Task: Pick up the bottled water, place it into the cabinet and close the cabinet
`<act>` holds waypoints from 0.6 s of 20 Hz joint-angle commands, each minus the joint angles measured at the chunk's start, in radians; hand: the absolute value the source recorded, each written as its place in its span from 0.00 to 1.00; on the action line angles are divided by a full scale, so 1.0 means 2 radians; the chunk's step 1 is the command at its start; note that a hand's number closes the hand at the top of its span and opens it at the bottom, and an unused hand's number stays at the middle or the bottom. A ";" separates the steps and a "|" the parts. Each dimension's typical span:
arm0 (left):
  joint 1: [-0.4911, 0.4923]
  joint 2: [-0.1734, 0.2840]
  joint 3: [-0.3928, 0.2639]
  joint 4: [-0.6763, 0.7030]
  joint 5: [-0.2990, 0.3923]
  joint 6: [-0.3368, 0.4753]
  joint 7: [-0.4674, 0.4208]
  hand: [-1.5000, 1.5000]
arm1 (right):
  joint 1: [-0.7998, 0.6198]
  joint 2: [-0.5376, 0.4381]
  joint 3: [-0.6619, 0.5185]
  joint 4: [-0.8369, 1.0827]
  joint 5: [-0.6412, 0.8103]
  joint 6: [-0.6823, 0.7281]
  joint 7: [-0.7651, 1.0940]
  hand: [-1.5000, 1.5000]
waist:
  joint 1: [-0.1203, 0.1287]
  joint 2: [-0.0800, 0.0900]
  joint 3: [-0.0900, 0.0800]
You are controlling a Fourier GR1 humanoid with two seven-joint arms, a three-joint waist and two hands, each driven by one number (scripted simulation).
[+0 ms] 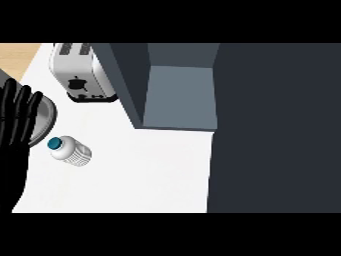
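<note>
Resting at the view's left edge, the left hand (pixel 7 130) has its fingers spread (holding nothing), and the bottled water (pixel 70 150) beside it on the white surface (pixel 151 175) may tip if knocked.

- We see white bottled water (pixel 72 150), teal cap
- we note black left hand (pixel 7 135)
- silver toaster (pixel 81 72)
- white counter (pixel 143 170)
- slate-grey cabinet (pixel 180 90)

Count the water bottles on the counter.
1. The bottled water stands on the white counter, in front of the toaster and beside the open left hand. The cabinet interior may hide others.
</note>
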 commanded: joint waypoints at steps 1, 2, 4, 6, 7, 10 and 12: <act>-0.005 0.021 0.056 0.009 0.054 -0.020 0.004 0.00 | 0.021 0.010 0.021 -0.039 0.007 -0.003 0.021 0.00 | -0.015 -0.004 0.013; -0.024 0.032 0.071 0.015 0.071 -0.031 0.009 0.00 | -0.017 -0.008 -0.010 0.014 -0.004 0.006 0.013 0.00 | -0.014 -0.003 0.013; -0.012 0.059 0.121 0.071 0.127 -0.080 -0.043 0.00 | 0.066 0.002 -0.003 -0.062 -0.012 0.006 0.012 0.00 | -0.020 -0.004 0.013; -0.029 0.108 0.180 0.082 0.193 -0.117 -0.022 0.00 | 0.093 0.012 0.006 -0.093 -0.008 -0.002 0.027 0.00 | -0.021 -0.005 0.012; 0.006 0.055 0.127 0.095 0.215 -0.101 0.028 0.00 | 0.077 0.009 0.061 -0.063 -0.060 0.054 0.044 0.00 | -0.014 -0.005 0.012; -0.030 0.085 0.159 0.109 0.248 -0.090 0.074 0.00 | 0.148 0.004 0.092 -0.118 -0.068 0.074 0.051 0.00 | -0.024 -0.006 0.013; 0.026 0.096 0.173 0.092 0.282 -0.133 0.073 0.00 | 0.176 -0.006 0.079 -0.156 -0.091 0.082 0.063 0.00 | -0.018 -0.006 0.013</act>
